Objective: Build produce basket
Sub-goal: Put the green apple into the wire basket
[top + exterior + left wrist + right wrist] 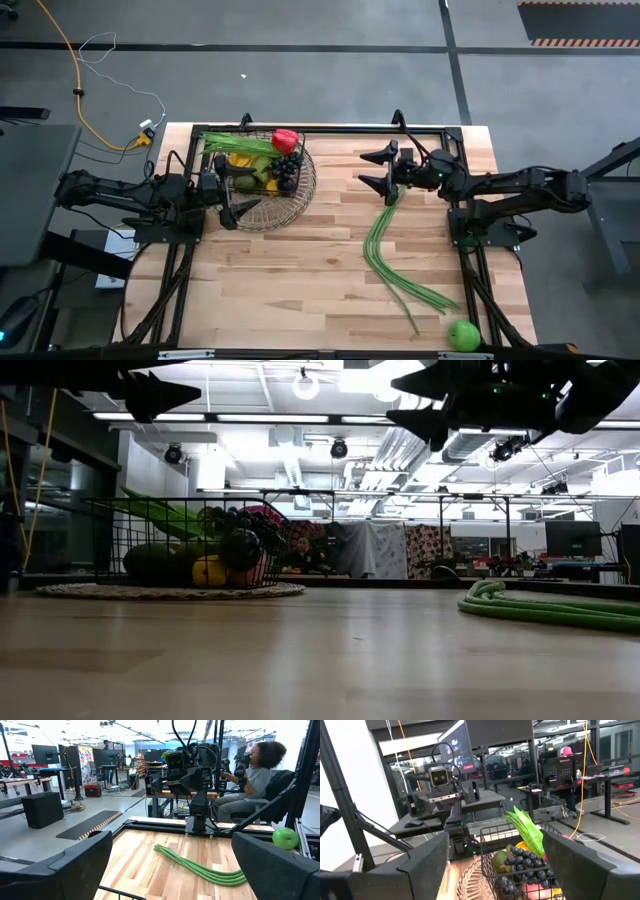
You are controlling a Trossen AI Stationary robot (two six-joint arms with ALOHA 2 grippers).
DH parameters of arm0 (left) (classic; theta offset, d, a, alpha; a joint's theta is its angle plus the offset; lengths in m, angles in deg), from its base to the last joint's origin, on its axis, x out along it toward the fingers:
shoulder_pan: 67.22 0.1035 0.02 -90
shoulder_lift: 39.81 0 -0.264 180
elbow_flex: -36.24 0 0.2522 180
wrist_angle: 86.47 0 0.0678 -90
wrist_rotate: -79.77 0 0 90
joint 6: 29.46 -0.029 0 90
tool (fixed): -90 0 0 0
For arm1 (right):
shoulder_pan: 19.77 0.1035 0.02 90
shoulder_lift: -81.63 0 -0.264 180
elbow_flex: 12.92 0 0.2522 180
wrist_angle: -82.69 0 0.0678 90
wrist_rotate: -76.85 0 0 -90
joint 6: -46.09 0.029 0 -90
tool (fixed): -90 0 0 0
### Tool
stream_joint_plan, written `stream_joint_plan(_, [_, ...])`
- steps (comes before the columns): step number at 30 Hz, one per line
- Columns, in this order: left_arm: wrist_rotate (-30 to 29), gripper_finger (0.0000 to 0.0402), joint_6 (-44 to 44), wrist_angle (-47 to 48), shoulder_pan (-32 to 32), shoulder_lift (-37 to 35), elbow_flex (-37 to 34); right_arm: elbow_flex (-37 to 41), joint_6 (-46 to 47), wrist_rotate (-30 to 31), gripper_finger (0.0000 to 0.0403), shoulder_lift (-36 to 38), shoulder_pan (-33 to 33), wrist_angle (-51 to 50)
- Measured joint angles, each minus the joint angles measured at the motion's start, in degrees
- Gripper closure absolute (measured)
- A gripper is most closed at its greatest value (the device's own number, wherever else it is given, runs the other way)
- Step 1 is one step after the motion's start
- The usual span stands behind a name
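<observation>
Left gripper [232, 194] spread open at the basket's [300, 195] nine o'clock rim. Right gripper [382, 168] open too, above the green beans' [385, 250] twelve o'clock end. Green apple [463, 335] at five o'clock.

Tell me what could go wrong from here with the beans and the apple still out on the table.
1. The long green beans are thin and lie flat on the table; the open right gripper, hovering over their near end, might catch only a few strands.
2. The green apple sits at the table's edge and could roll off if nudged.
3. The basket is already crowded with grapes and a red pepper, so the beans may hang out.
</observation>
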Motion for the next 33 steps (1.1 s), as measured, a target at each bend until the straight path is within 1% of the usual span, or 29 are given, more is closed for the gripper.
stream_joint_plan(9, [0.0, 0.0002, 0.0, 0.0, 0.0, 0.0, 0.0, 0.0, 0.21, -0.01, 0.0091, 0.0, 0.0, -1.94])
stream_joint_plan(12, [0.0, 0.0002, 0.02, 0.0, 0.0, 0.01, 0.0, 0.0, 5.5, -0.37, 0.0091, 0.0, 0.43, -2.35])
stream_joint_plan(15, [0.0, 0.0002, 0.02, 0.0, 0.0, 0.0, 0.0, -1.67, 8.37, -4.83, 0.0091, -0.02, 2.46, -7.63])
stream_joint_plan(17, [0.0, 0.0002, 0.02, 0.0, 0.0, 0.0, 0.0, -4.67, 10.37, -7.05, 0.0091, 0.0, 4.97, -16.78])
stream_joint_plan(18, [0.0, 0.0002, 0.0, 0.0, 0.0, 0.01, 0.0, -6.67, 11.79, -7.39, 0.0091, 0.0, 6.61, -24.12])
stream_joint_plan(20, [0.0, 0.0002, 0.02, 0.0, 0.0, 0.0, 0.0, -11.6, 14.44, -6.6, 0.0091, -0.07, 10.13, -42.33])
stream_joint_plan(22, [0.0, 0.0002, 0.02, 0.0, 0.0, 0.0, 0.0, -17.0, 18.18, -3.58, 0.0091, -0.71, 14.41, -60.4])
stream_joint_plan(24, [0.0, 0.0002, 0.04, 0.04, 0.0, 0.0, 0.0, -21.36, 25.15, 0.08, 0.0091, -1.7, 19.31, -76.9])
stream_joint_plan(26, [0.0, 0.0002, 0.13, 0.04, 0.0, 0.01, 0.0, -25.5, 35.18, 0.68, 0.0091, -2.95, 24.11, -90.35])
stream_joint_plan(28, [-0.02, 0.0002, 0.46, 0.06, 0.0, 0.0, 0.0, -29.47, 46.13, 0.6, 0.0091, -3.98, 29.44, -100.59])
stream_joint_plan(30, [-0.2, 0.0002, 0.46, 0.06, 0.0, 0.02, 0.0, -32.77, 56.4, -0.89, 0.0091, -5.49, 35.1, -108.48])
stream_joint_plan(33, [-0.62, 0.0002, 0.21, 0.02, 0.0, 0.0, 0.0, -37.01, 68.68, -2.58, 0.0091, -7.92, 42.67, -113.65])
